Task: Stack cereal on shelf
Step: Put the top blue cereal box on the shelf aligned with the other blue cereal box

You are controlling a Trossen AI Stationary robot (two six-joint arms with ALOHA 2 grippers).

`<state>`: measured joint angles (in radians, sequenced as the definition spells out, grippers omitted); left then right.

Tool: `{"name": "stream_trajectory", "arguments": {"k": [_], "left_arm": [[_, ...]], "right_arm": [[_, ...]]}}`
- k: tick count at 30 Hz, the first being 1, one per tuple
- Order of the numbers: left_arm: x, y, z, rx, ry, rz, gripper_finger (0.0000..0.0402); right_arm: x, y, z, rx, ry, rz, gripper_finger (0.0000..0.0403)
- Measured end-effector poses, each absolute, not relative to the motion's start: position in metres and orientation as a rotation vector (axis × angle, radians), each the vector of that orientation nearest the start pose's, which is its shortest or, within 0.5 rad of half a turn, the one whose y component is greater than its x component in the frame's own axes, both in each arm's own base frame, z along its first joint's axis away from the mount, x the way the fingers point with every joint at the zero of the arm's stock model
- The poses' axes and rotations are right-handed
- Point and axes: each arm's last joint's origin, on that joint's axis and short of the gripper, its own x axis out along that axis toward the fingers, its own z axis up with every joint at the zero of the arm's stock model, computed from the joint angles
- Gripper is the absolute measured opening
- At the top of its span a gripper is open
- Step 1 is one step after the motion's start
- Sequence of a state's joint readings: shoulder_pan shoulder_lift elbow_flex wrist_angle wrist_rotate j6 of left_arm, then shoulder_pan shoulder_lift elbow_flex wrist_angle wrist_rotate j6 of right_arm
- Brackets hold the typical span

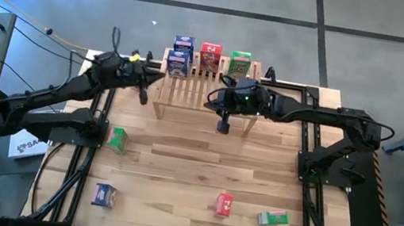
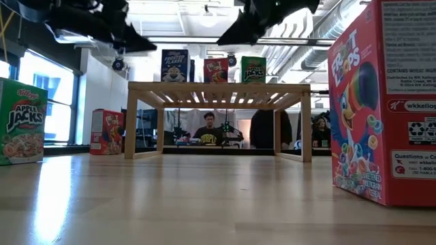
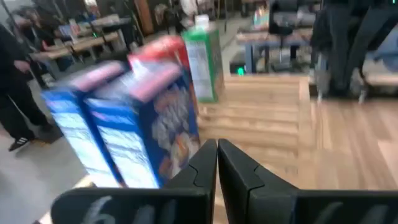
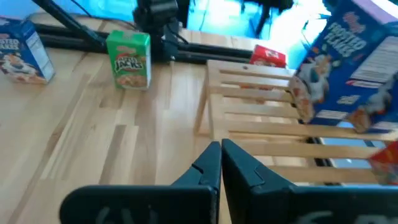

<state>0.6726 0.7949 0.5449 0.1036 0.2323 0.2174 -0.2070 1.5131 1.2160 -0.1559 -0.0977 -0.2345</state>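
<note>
On the shelf [image 1: 205,89]: 4 cereal boxes [image 1: 180,63]. Left tool [image 1: 143,96] and right tool [image 1: 223,124] both clenched, empty, over shelf; 5 boxes on table [image 1: 178,166].

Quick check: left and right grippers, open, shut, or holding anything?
Left gripper: fingers shut, empty, by the blue boxes on the shelf.
Right gripper: fingers shut, empty, over the shelf's front edge.

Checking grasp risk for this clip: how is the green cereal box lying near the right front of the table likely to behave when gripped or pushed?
The green cereal box looks like thin printed cardboard, so probably light and apt to dent under a hard squeeze. It lies flat on the table, so tipping seems unlikely; a push would probably slide it across the smooth wood. Its flat faces should suit two fingers.
</note>
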Motion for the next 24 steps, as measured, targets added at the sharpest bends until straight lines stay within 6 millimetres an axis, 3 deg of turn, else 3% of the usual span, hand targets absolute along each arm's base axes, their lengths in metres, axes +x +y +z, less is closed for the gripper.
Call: {"name": "stream_trajectory", "arguments": {"k": [5, 12, 24], "left_arm": [[0.162, 0.113, 0.259, 0.233, 0.287, 0.480, 0.0007], [0.179, 0.126, 0.246, 0.289, 0.324, 0.513, 0.0007], [0.185, 0.136, 0.238, 0.345, 0.359, 0.552, 0.0007]], "right_arm": [[0.339, -0.066, 0.299, -0.125, 0.344, -0.035, 0.0000], [0.340, -0.063, 0.299, -0.115, 0.339, -0.029, 0.0000], [0.339, -0.063, 0.298, -0.114, 0.342, -0.029, 0.0000]]}}
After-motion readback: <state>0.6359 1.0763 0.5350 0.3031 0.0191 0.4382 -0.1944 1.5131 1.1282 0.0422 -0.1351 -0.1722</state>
